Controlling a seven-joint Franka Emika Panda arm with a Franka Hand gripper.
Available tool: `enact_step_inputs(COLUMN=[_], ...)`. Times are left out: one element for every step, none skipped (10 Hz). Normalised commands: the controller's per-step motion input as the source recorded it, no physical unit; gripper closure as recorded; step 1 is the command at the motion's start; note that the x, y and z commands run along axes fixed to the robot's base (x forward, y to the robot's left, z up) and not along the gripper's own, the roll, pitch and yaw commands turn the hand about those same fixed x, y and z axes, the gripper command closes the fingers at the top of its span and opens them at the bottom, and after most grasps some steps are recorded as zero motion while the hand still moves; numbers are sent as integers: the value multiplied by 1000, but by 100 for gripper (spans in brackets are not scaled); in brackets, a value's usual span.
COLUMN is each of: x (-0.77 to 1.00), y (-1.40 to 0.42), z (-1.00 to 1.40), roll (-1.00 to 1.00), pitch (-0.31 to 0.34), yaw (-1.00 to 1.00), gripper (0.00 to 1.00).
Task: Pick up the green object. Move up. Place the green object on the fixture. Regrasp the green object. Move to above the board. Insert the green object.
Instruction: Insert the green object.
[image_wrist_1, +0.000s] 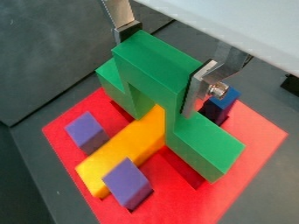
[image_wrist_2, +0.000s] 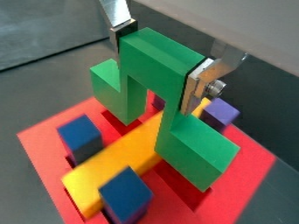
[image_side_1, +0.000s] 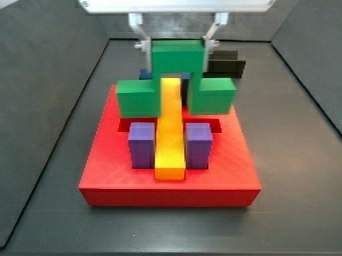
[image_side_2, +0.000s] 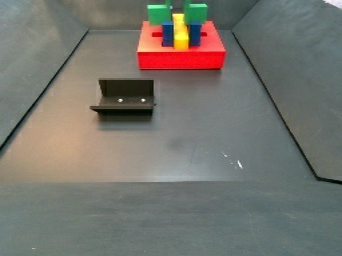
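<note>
My gripper (image_wrist_1: 162, 59) is shut on the green object (image_wrist_1: 152, 83), with its silver fingers clamping the two sides of the raised centre. In both wrist views the piece stands over the red board (image_wrist_1: 251, 131) and straddles the yellow bar (image_wrist_1: 122, 144), one lobe down on each side. A side view shows the green object (image_side_1: 177, 62) over the board's (image_side_1: 167, 185) middle, under the gripper (image_side_1: 177, 45). The dark fixture (image_side_2: 123, 98) stands bare on the floor, apart from the board (image_side_2: 181, 58). Whether the lobes sit fully in their slots is hidden.
Two purple blocks (image_side_1: 140, 140) flank the yellow bar (image_side_1: 170, 125) near the board's front. Two blue blocks (image_wrist_2: 79, 136) sit on the bar's other side. Dark walls enclose the grey floor (image_side_2: 187, 150).
</note>
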Motion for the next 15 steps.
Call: enact_step_inputs(x=[-300,-91,0,146,269,163,23,0,0,0,0,91,189,140,134], y=[0,-14,-37,-40,-17,0,0,0,0,-17,-46,0,0,0,0], z=[0,-166,-246,-300,-177,-100,-123,-160,-186,-154,-180,-180,-131,-74,-46], roll=[0,0,-33,-141,-176,-179,-113,-64,0,34,23,53,86,103,71], pitch=[0,-23,-43,-106,-97,-83,-26,-20,0,0,0,0,50,74,64], yaw=[-166,0,0,0,11,0,0,0,0,0,0,-117,-240,-214,-214], gripper=[100,100,100,100,100,100,100,100,100,100,100,100,100,100,100])
